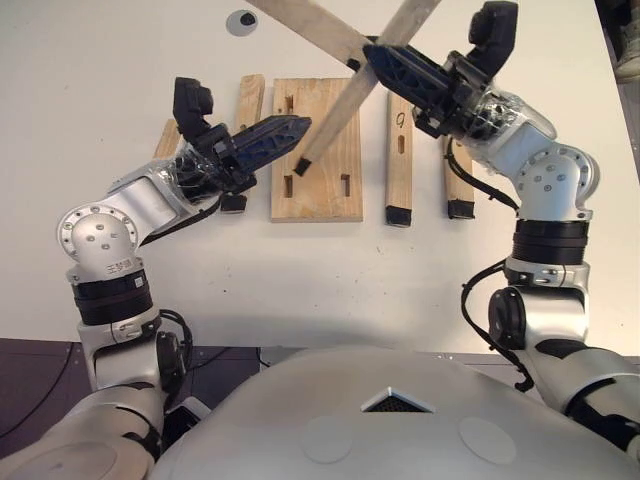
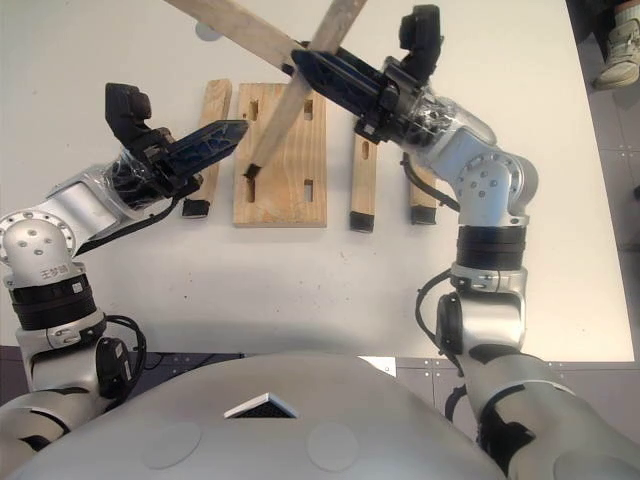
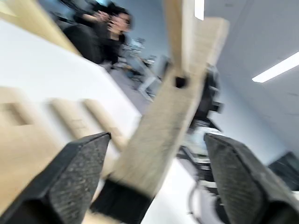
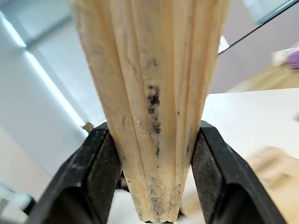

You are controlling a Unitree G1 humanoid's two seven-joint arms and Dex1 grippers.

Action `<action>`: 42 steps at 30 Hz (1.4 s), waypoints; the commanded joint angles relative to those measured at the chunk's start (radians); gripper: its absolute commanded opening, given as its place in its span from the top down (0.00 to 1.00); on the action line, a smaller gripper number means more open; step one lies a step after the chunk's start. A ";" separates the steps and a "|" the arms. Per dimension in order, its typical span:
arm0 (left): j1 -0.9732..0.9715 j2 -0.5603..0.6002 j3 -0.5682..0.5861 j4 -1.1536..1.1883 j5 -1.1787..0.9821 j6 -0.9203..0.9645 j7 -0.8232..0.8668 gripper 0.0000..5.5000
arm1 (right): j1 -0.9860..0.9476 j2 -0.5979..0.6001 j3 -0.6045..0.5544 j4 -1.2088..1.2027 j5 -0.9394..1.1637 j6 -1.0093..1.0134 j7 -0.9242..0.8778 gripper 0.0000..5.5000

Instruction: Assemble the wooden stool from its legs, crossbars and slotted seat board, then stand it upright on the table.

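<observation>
My right gripper [image 1: 385, 60] is shut on a crossed pair of wooden legs [image 1: 345, 105], held in the air over the back of the table. One leg slants down to a black-capped foot [image 1: 300, 165] just above the slotted seat board [image 1: 320, 195], which lies flat. In the right wrist view the fingers [image 4: 96, 172] clamp the wood [image 4: 154, 107] on both sides. My left gripper [image 1: 285, 130] is open, just left of the slanting leg; in the left wrist view [image 3: 156, 140] that leg [image 3: 159, 140] stands between and ahead of the fingertips. Loose pieces [image 1: 400, 160] lie beside the board.
Two wooden pieces [image 1: 250, 100] lie left of the board, partly under my left arm, and two more [image 1: 457, 185] lie to its right. A small grey disc [image 1: 241, 22] sits at the table's back. The white table [image 1: 330, 290] is bare toward its front edge.
</observation>
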 commanded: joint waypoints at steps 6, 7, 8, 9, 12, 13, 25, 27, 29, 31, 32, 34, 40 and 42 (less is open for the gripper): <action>-0.055 -0.025 0.057 0.142 0.226 -0.225 0.115 0.25 | 0.038 -0.113 0.114 0.039 -0.241 -0.233 0.187 0.63; -0.062 -0.024 0.061 0.147 0.233 -0.228 0.126 0.25 | 0.046 -0.119 0.127 0.041 -0.265 -0.255 0.202 0.63; -0.069 -0.023 0.066 0.150 0.239 -0.230 0.134 0.25 | 0.052 -0.122 0.138 0.044 -0.284 -0.274 0.213 0.63; -0.078 -0.023 0.073 0.153 0.241 -0.232 0.143 0.25 | 0.058 -0.126 0.149 0.047 -0.306 -0.294 0.226 0.63; -0.096 -0.027 0.086 0.159 0.244 -0.232 0.159 0.25 | 0.064 -0.135 0.166 0.060 -0.337 -0.335 0.245 0.63; -0.098 -0.029 0.087 0.160 0.247 -0.232 0.163 0.25 | 0.063 -0.138 0.166 0.063 -0.339 -0.342 0.249 0.63; -0.101 -0.038 0.088 0.173 0.280 -0.225 0.176 0.25 | 0.066 -0.231 0.186 0.051 -0.372 -0.353 0.337 0.63; -0.103 -0.037 0.084 0.178 0.289 -0.226 0.175 0.25 | 0.057 -0.245 0.198 0.060 -0.390 -0.368 0.356 0.63; -0.106 -0.036 0.087 0.179 0.294 -0.225 0.175 0.25 | 0.038 -0.262 0.212 0.077 -0.401 -0.382 0.375 0.63; -0.108 -0.036 0.089 0.180 0.297 -0.225 0.176 0.25 | 0.017 -0.276 0.213 0.092 -0.407 -0.384 0.396 0.63; -0.109 -0.037 0.090 0.181 0.299 -0.226 0.177 0.25 | 0.009 -0.283 0.212 0.092 -0.407 -0.382 0.405 0.63; -0.107 -0.037 0.091 0.185 0.303 -0.226 0.176 0.25 | -0.005 -0.293 0.214 0.103 -0.410 -0.382 0.419 0.63; -0.117 -0.029 0.103 0.199 0.311 -0.226 0.184 0.25 | -0.021 -0.314 0.213 0.108 -0.416 -0.379 0.445 0.63; -0.112 -0.035 0.104 0.193 0.311 -0.225 0.188 0.25 | -0.020 -0.322 0.209 0.096 -0.414 -0.375 0.451 0.63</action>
